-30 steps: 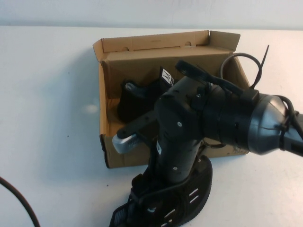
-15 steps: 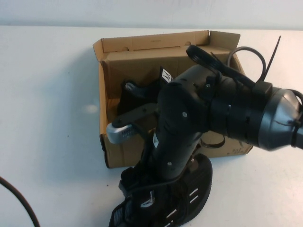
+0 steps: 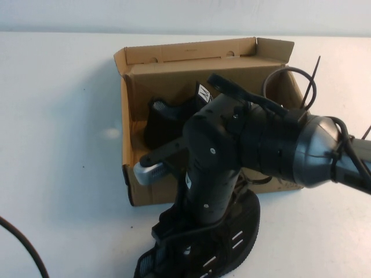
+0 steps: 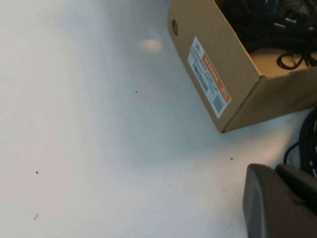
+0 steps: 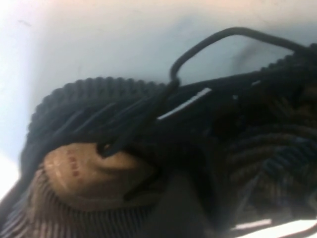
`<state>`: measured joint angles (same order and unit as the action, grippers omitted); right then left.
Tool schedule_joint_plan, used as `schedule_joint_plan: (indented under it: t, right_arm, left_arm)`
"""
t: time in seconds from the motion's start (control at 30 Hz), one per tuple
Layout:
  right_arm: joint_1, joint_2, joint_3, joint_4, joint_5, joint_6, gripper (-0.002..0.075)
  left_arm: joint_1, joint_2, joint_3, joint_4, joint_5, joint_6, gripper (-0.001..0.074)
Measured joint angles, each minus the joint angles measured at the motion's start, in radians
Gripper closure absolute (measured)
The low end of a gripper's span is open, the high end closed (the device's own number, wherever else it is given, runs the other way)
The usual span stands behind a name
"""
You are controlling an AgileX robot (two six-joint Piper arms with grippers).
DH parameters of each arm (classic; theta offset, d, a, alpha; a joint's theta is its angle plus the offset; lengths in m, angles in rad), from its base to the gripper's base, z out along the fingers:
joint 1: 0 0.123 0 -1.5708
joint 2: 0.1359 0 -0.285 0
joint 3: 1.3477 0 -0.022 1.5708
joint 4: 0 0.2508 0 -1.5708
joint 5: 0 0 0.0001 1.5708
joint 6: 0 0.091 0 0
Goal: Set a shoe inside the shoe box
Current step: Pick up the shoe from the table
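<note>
The brown cardboard shoe box stands open at the table's middle, its flap lid up at the back. One black sneaker with a white tongue label lies inside it. The second black sneaker, with white dashes on its side, lies on the table just in front of the box. My right gripper is down on this sneaker's opening, hidden by the wrist. The right wrist view is filled by the sneaker's laces and tan insole. My left gripper is shut and empty, high over bare table left of the box.
The right arm's bulky wrist hangs over the box's front right part. A black cable crosses the front left corner. A white wall runs along the table's far edge. White table lies left of the box.
The right arm rose and swung right half a second ago, then came back left and lower over the front sneaker. The sneaker stays on the table.
</note>
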<state>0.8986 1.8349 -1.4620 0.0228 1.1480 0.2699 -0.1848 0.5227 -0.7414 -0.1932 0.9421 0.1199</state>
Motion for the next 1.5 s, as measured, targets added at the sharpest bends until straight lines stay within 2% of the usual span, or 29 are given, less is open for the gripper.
schedule_joint_plan:
  t: [0.1, 0.27, 0.37, 0.67, 0.73, 0.77, 1.03, 1.13, 1.23, 1.43, 1.5]
  right_arm:
    - [0.0, 0.0, 0.0, -0.012, -0.004, 0.002, 0.034]
    - [0.005, 0.0, 0.0, -0.012, -0.015, -0.01, 0.0624]
    - [0.005, 0.003, 0.0, -0.012, -0.021, -0.018, 0.0692]
    - [0.005, 0.003, -0.026, 0.0, 0.021, -0.075, 0.0698]
    - [0.005, 0.005, -0.049, 0.007, 0.049, -0.1, 0.0698]
    - [0.005, 0.005, -0.065, 0.011, 0.059, -0.115, 0.0699]
    - [0.005, 0.007, -0.22, 0.077, 0.09, -0.16, 0.0701]
    - [0.005, 0.007, -0.269, 0.107, 0.09, -0.16, 0.0701]
    - [0.005, 0.005, -0.293, 0.149, 0.09, -0.172, 0.0701]
    - [0.005, 0.002, -0.296, 0.236, 0.098, -0.208, 0.0701]
    - [0.005, -0.007, -0.296, 0.24, 0.101, -0.212, 0.0701]
  left_arm:
    - [0.0, 0.0, 0.0, 0.0, 0.0, 0.0, 0.0736]
    - [0.0, 0.0, 0.0, 0.0, 0.0, 0.0, 0.0736]
    - [0.0, 0.0, 0.0, 0.0, 0.0, 0.0, 0.0736]
    - [0.0, 0.0, 0.0, 0.0, 0.0, 0.0, 0.0736]
    - [0.0, 0.0, 0.0, 0.0, 0.002, 0.002, 0.0703]
    - [0.0, 0.0, 0.0, 0.0, 0.006, 0.011, 0.0715]
    - [0.0, 0.0, 0.0, -0.003, 0.039, 0.157, 0.0734]
    - [0.0, 0.0, 0.0, -0.003, 0.062, 0.211, 0.0717]
    - [0.0, 0.0, 0.0, -0.01, 0.07, 0.236, 0.0636]
    - [0.0, 0.0, -0.004, -0.036, 0.076, 0.278, 0.0308]
    - [0.0, 0.0, -0.014, -0.037, 0.089, 0.288, 0.024]
